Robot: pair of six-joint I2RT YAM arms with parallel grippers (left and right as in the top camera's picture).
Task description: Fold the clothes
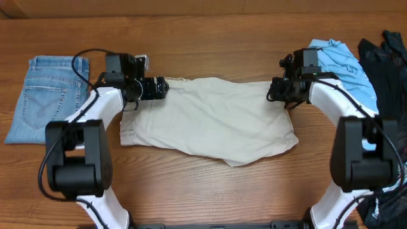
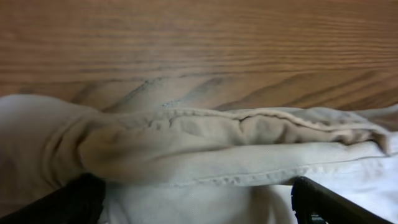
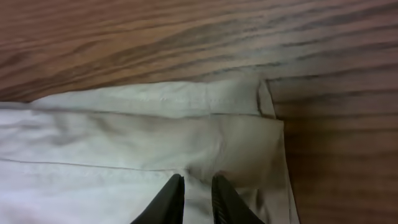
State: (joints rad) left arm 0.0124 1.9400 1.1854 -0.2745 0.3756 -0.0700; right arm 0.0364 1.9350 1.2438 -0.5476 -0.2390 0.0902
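Scanning a brown wooden table [image 1: 203, 25] from overhead and finding the beige shorts [image 1: 210, 117] lying spread across the middle, rumpled along the near edge. Spotting the left gripper [image 1: 159, 88] sitting at the far left corner of the shorts and the right gripper [image 1: 275, 89] at the far right corner.

Checking the left wrist view: fingers [image 2: 317, 202] spread wide, straddling a thick bunched roll of seamed edge, not yet clamping anything. Checking the right wrist view: fingers [image 3: 171, 199] pressed almost together, just opening, holding nothing, above the corner of the shorts.

Reading this as setting up to lift the far edge and bring it toward the near one. Worrying about an uneven start: pulling with the right alone and dragging the shorts sideways toward the blue shirt [image 1: 346, 63]. Worrying also about closing the left on only the top of that roll, catching one layer and leaving the rest sagging. Fearing a slip on the right too, should it take only a shallow bite near the very edge. Keeping an eye on the jeans [image 1: 44, 95], lying well apart at the left, probably safe.
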